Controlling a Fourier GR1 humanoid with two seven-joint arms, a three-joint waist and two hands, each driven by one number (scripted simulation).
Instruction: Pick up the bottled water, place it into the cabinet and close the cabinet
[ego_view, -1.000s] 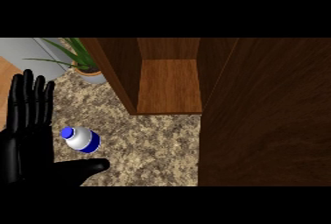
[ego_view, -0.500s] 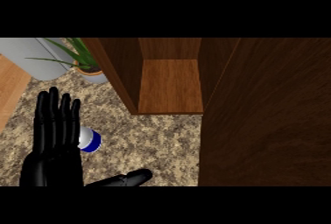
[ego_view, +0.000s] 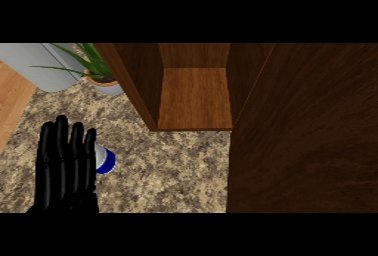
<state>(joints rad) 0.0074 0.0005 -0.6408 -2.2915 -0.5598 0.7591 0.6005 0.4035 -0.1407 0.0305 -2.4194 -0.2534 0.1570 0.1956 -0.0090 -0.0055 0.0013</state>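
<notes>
A potted plant (ego_view: 100, 70) stands on the speckled counter (ego_view: 170, 170) beside a grey cylinder (ego_view: 48, 67)

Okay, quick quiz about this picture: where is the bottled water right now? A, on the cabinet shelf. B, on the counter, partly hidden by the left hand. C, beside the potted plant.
B: the bottled water peeks out beside the left hand on the counter, outside the cabinet.

One part of the robot's body is in view: the left hand (ego_view: 65, 167), near the left edge. It's glossy black all over, with long, slender, rounded fingers (ego_view: 60, 145) showing thin pale highlights along their lengths. No markings, cables or screws can be made out on it, and its lower part is cut off by the frame.
</notes>
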